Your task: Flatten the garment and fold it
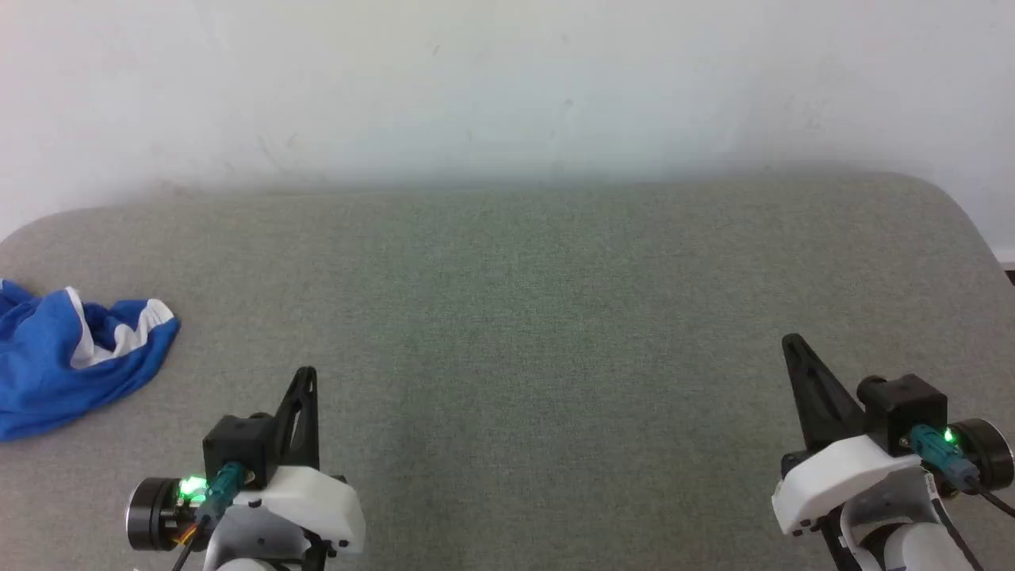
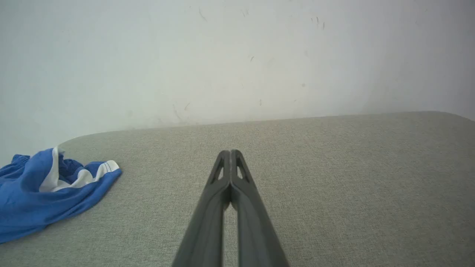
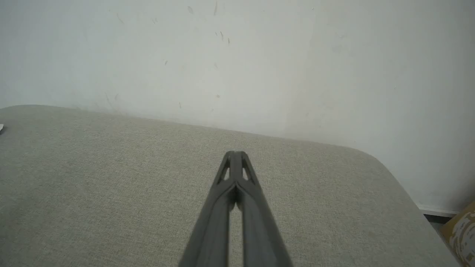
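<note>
Grey fabric bench (image 1: pixel 507 317) against pale wall (image 1: pixel 507 79). Garment (image 1: pixel 71 365) lies crumpled at nine o'clock in head view, at bench's left edge, partly cut by frame, blue with white stripe showing. Left tool (image 1: pixel 308 373) at seven o'clock, right tool (image 1: pixel 793 342) at four o'clock, both closed tight, gripping nothing, well apart from garment. Looks like the very start, nothing flattened yet. Next move likely needs left tool opening, reaching toward ten o'clock, dragging garment centre. Path looks free; brown box (image 3: pixel 462 230) sits off bench, right.
</note>
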Controlling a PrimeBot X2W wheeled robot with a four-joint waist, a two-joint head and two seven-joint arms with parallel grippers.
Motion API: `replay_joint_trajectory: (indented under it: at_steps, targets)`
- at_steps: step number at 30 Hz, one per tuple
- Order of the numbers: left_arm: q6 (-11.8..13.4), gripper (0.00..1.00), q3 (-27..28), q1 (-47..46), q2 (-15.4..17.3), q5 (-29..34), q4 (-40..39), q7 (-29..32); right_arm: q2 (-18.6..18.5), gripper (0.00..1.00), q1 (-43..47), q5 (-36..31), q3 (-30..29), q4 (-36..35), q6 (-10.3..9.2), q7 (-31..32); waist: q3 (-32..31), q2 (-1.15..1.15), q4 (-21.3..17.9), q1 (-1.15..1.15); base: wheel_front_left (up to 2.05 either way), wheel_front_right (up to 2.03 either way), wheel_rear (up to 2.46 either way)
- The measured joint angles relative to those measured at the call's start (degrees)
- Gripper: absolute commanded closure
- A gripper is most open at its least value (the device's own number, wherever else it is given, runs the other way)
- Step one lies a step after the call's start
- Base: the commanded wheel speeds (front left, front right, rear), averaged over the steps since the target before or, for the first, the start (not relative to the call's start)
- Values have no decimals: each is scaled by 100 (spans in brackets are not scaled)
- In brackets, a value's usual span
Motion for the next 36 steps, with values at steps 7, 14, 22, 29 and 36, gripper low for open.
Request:
replay_joint_trajectory:
  at_steps: [7,14,22,29,36]
  targets:
    - [0,100,0,0,0,0,0,0,0,100,0,0,0,0,0,0,0,0,0,0,0,0,0]
    - [0,100,0,0,0,0,0,-1,0,100,0,0,0,0,0,0,0,0,0,0,0,0,0]
    - [0,100,0,0,0,0,0,0,0,100,0,0,0,0,0,0,0,0,0,0,0,0,0]
    - [2,100,-3,2,2,-1,-1,-1,-3,100,-2,2,0,8,0,0,0,0,0,0,0,0,0]
    - [46,0,-22,3,2,-1,0,-19,-5,0,-2,22,-53,10,0,-25,9,0,-1,0,0,0,0]
